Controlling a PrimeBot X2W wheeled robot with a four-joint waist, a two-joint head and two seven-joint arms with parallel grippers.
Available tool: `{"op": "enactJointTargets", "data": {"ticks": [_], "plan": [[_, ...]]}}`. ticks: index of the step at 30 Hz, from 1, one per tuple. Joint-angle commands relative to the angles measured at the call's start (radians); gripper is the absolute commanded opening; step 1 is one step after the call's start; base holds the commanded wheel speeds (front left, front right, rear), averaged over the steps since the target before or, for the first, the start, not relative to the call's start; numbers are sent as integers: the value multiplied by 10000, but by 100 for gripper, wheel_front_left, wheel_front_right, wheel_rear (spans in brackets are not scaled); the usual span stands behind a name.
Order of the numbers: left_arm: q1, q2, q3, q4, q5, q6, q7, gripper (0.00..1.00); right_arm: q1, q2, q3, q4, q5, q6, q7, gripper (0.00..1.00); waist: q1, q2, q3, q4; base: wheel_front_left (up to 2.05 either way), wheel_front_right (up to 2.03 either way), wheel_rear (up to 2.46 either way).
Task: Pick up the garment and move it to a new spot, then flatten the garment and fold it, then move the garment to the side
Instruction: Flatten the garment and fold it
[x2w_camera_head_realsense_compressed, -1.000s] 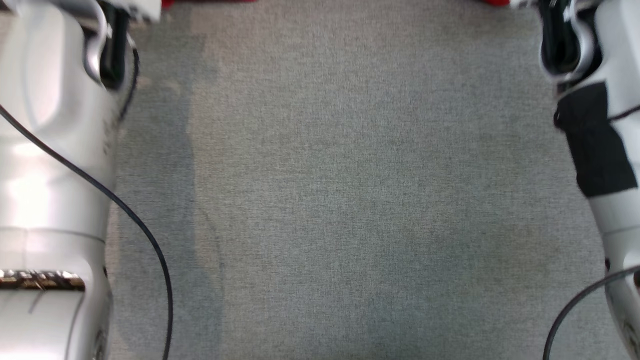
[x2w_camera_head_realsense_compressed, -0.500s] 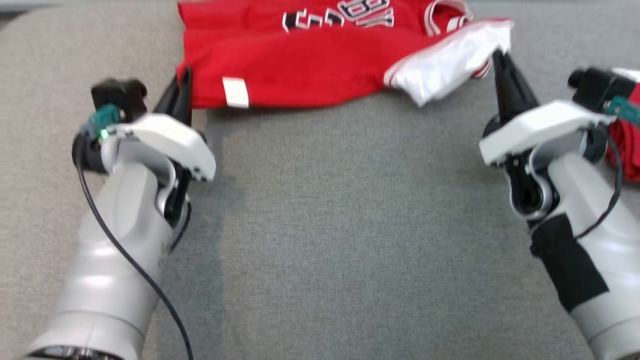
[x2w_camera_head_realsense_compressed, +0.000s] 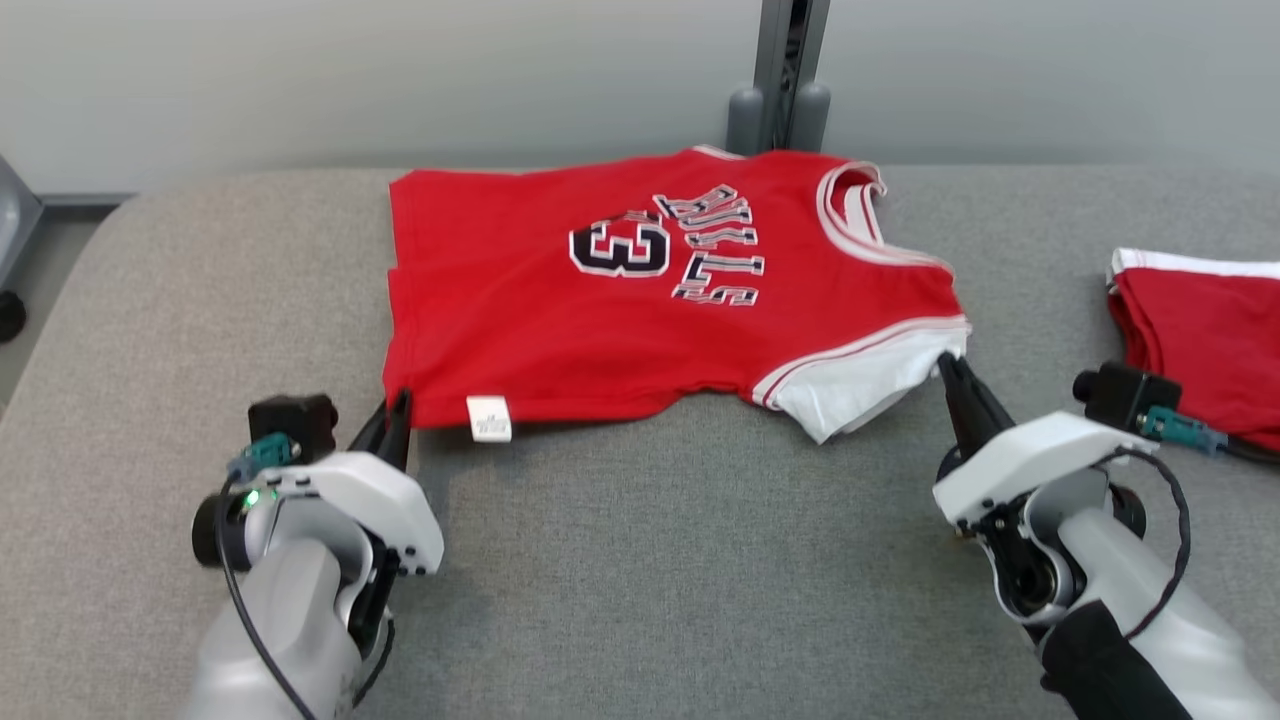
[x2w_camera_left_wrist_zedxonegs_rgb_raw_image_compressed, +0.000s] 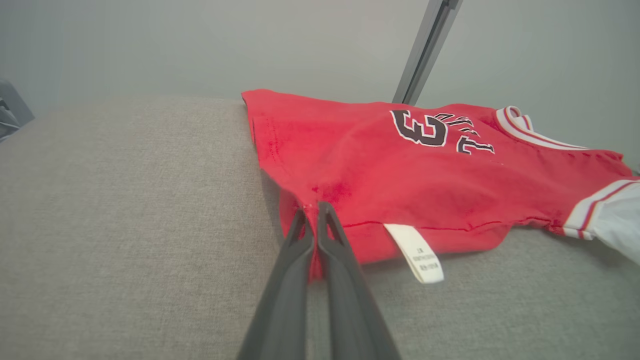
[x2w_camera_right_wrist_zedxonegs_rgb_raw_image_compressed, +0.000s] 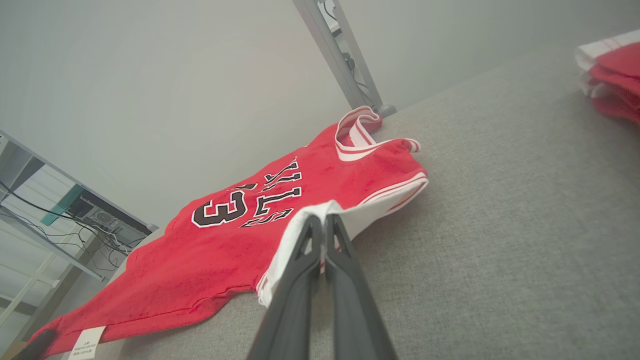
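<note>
The garment (x2w_camera_head_realsense_compressed: 650, 300) is a red sleeveless jersey with a visible 3 and white trim, lying mostly flat across the grey padded table (x2w_camera_head_realsense_compressed: 640, 560). My left gripper (x2w_camera_head_realsense_compressed: 400, 402) is shut on its near-left hem corner, beside a white label (x2w_camera_head_realsense_compressed: 489, 418). In the left wrist view the left gripper (x2w_camera_left_wrist_zedxonegs_rgb_raw_image_compressed: 312, 209) pinches red cloth of the garment (x2w_camera_left_wrist_zedxonegs_rgb_raw_image_compressed: 425, 170). My right gripper (x2w_camera_head_realsense_compressed: 948, 362) is shut on the white near-right edge. The right wrist view shows the right gripper (x2w_camera_right_wrist_zedxonegs_rgb_raw_image_compressed: 320, 220) closed on that white fold of the garment (x2w_camera_right_wrist_zedxonegs_rgb_raw_image_compressed: 225, 235).
Another folded red-and-white garment (x2w_camera_head_realsense_compressed: 1200, 330) lies at the table's right edge, close to my right wrist, and appears as a folded pile (x2w_camera_right_wrist_zedxonegs_rgb_raw_image_compressed: 612, 75) in the right wrist view. A grey post (x2w_camera_head_realsense_compressed: 785, 70) stands behind the table. The table's rounded left corner (x2w_camera_head_realsense_compressed: 90, 260) drops to the floor.
The head camera has swung up from bare table to the whole jersey and the wall behind. Both grippers stay shut on the same near corners of the garment.
</note>
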Motion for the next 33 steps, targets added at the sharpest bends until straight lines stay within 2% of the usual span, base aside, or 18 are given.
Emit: {"op": "enactJointTargets", "data": {"ticks": [1,16,33], "plan": [[268,74,72,-75,-42,-14,-19,0,250,-167,126,-15,233,2,69,0,0,0,-297,-44,0,0,0],[2272,265,990,-1015,580,188,-19,0,1751,-773,837,-530,2115,2,624,0,0,0,-1015,-87,0,0,0],[3313,654,1267,-2217,1977,427,-18,0,2616,-2330,760,-3345,3995,3,1458,0,0,0,-1179,-242,0,0,0]]}}
